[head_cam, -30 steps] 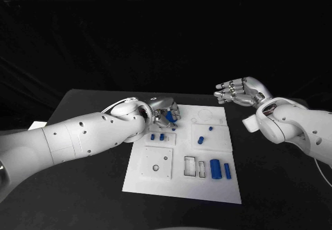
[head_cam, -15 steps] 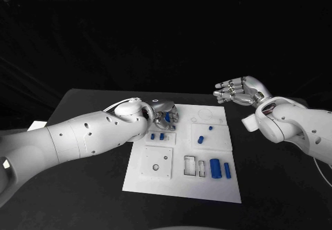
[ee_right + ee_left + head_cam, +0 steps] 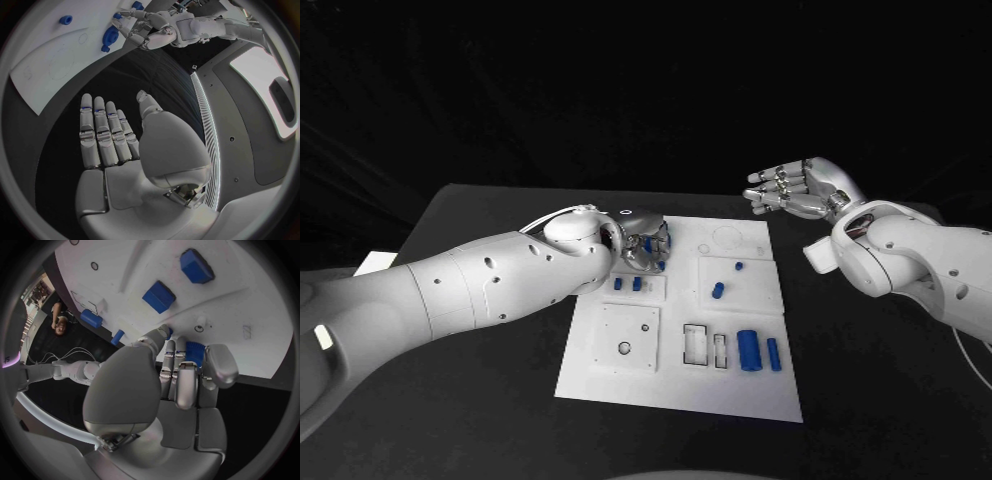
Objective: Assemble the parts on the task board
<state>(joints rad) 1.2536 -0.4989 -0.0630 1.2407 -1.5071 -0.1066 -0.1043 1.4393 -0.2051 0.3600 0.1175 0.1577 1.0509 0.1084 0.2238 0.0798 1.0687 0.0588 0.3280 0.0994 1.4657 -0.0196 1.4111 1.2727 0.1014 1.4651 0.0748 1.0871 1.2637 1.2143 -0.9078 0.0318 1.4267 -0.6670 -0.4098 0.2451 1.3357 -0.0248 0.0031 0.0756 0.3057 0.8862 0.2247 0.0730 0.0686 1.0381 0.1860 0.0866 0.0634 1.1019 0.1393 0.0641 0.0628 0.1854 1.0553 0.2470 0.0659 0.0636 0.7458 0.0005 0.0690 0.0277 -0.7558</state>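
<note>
Its fingers curled beside a small blue part (image 3: 194, 353) on the board, the left robot hand (image 3: 643, 243) sits over the far left of the task board (image 3: 678, 385). That part looks rigid, light and smooth, so it could slip or twist; a grip on its flat sides seems safest. More blue parts (image 3: 749, 350) lie on the board's near right. The right robot hand (image 3: 795, 190) hovers beyond the far right corner above the surface (image 3: 488, 210), fingers loosely apart, holding nothing.

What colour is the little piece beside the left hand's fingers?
Blue. The part shows best in the left wrist view, between the left hand's fingers.
</note>
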